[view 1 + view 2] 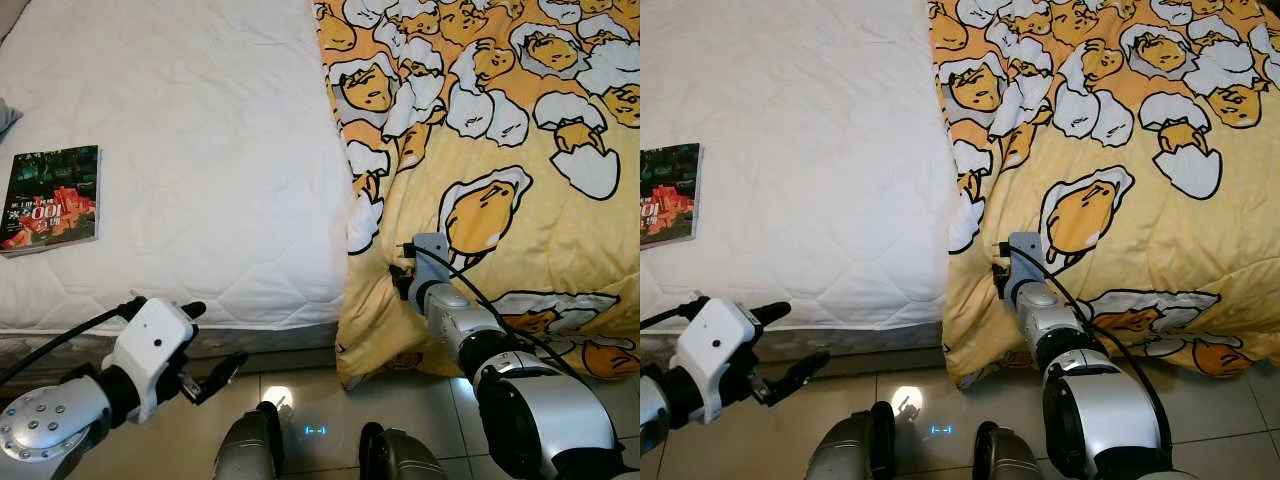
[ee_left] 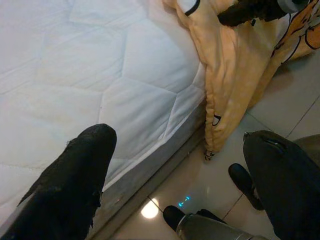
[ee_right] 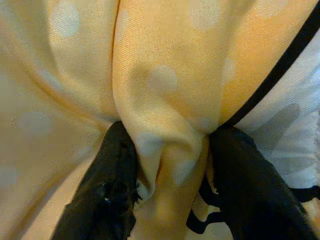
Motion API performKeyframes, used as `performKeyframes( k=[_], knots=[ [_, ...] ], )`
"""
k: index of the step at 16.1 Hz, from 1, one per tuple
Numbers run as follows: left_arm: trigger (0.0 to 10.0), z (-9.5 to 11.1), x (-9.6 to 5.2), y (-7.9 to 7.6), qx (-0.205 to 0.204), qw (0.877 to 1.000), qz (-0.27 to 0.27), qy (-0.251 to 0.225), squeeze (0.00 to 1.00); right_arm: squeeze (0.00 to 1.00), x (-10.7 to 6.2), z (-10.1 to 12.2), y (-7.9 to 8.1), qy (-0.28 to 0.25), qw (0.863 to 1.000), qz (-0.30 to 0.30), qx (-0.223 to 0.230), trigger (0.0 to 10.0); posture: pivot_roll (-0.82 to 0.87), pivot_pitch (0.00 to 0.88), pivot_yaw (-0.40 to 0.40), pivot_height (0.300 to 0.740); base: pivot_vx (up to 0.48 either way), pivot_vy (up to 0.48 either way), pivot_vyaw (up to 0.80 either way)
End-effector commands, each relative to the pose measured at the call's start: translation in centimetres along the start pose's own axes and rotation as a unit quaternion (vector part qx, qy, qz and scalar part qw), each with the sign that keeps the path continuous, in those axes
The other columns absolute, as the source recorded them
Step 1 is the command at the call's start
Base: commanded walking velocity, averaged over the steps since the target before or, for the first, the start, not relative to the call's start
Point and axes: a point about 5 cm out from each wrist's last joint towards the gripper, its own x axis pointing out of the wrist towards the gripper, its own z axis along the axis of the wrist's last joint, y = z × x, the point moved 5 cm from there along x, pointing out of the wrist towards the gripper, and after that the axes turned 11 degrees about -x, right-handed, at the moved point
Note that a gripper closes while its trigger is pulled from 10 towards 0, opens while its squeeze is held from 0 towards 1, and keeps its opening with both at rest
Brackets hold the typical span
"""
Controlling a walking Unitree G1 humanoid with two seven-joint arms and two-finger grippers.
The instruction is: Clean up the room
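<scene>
The right gripper [image 3: 167, 165] is pinching a bunched fold of the blanket [image 1: 500, 150], its two black fingers [image 3: 107, 185] clamped on the soft, woven yellow cloth where it is gathering into a ridge between them. This blanket, printed with cartoon egg figures in white shells outlined in black, is covering the right part of the bed and hanging over the near edge toward the floor [image 1: 310, 400], which is showing glossy pale tiles. The mattress [image 1: 180, 150] to the left is lying bare, white and quilted in a hexagon stitch pattern. A glossy-covered book [image 1: 52, 198] is resting flat at the far left of it. The left gripper [image 1: 205, 355] is hovering just off the near mattress edge over the tiles, its matte black fingers spread apart and holding nothing.
</scene>
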Motion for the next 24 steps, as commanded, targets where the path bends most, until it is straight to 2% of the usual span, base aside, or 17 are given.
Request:
performKeyframes(
  k=[1, 9, 12, 15, 17, 18, 20, 22, 23, 24],
  knots=[
    [10.0, -0.4, 0.1, -0.3, -0.005, 1.0, -0.002, 0.008, 0.0, 0.0, -0.1, -1.3, -0.3, 0.021, 1.0, 0.0, 0.004, 0.0, 0.22, 0.272, -0.007, 0.74, 0.0, 0.0, 0.0],
    [10.0, -0.4, 0.3, -0.1, -0.004, 1.0, 0.006, 0.004, 0.0, 0.0, -0.1, -1.3, -0.6, 0.007, 1.0, 0.007, 0.008, 0.0, 0.22, 0.264, -0.019, 0.74, 0.0, 0.0, 0.0],
    [10.0, -0.3, 0.2, 0.2, -0.002, 1.0, 0.013, 0.002, 0.0, 0.0, -0.4, -0.9, -1.2, -0.027, 0.999, 0.025, 0.012, 0.0, 0.21, 0.246, -0.026, 0.74, 0.0, 0.0, 0.0],
    [10.0, -0.4, 0.5, 0.2, -0.001, 1.0, 0.012, -0.001, 0.0, 0.0, -2.0, -2.8, -1.0, -0.044, 0.997, 0.059, 0.008, 0.0, 0.19, 0.221, -0.027, 0.74, 0.0, 0.0, 0.0],
    [10.0, -0.3, 0.7, 0.4, 0.002, 1.0, 0.014, -0.004, 0.0, 0.0, -3.9, -3.1, -0.9, -0.057, 0.996, 0.064, 0.007, 0.0, 0.18, 0.201, -0.029, 0.74, 0.0, 0.0, 0.0],
    [10.0, -0.1, 0.8, 0.6, 0.005, 1.0, 0.015, -0.008, 0.0, 0.0, -5.0, -2.8, -0.9, -0.065, 0.996, 0.061, 0.023, 0.0, 0.17, 0.195, -0.029, 0.74, 0.0, 0.0, 0.0],
    [10.0, -0.1, 1.1, 0.8, 0.006, 1.0, 0.018, -0.011, 0.0, 0.0, -6.0, -3.2, -0.3, -0.061, 0.995, 0.068, 0.03, 0.0, 0.16, 0.175, -0.028, 0.74, 0.0, 0.0, 0.0],
    [10.0, -0.1, 1.4, 0.7, 0.008, 1.0, 0.016, -0.012, 0.0, 0.0, -6.1, -5.5, -0.1, -0.028, 0.997, 0.059, 0.037, 0.0, 0.16, 0.162, -0.024, 0.74, 0.0, 0.0, 0.0],
    [10.0, -0.1, 1.6, 0.6, 0.009, 1.0, 0.012, -0.013, 0.0, 0.0, -6.0, -6.5, -0.2, -0.01, 0.998, 0.046, 0.029, 2.8, 0.16, 0.155, -0.019, 0.74, 0.0, 0.0, 0.0],
    [10.0, -0.2, 1.8, 0.5, 0.01, 1.0, 0.009, -0.013, 0.0, 0.0, -5.8, -7.1, -0.1, 0.002, 0.999, 0.041, 0.024, 10.0, 0.16, 0.153, -0.017, 0.74, 0.0, 0.0, 0.0]
  ],
)
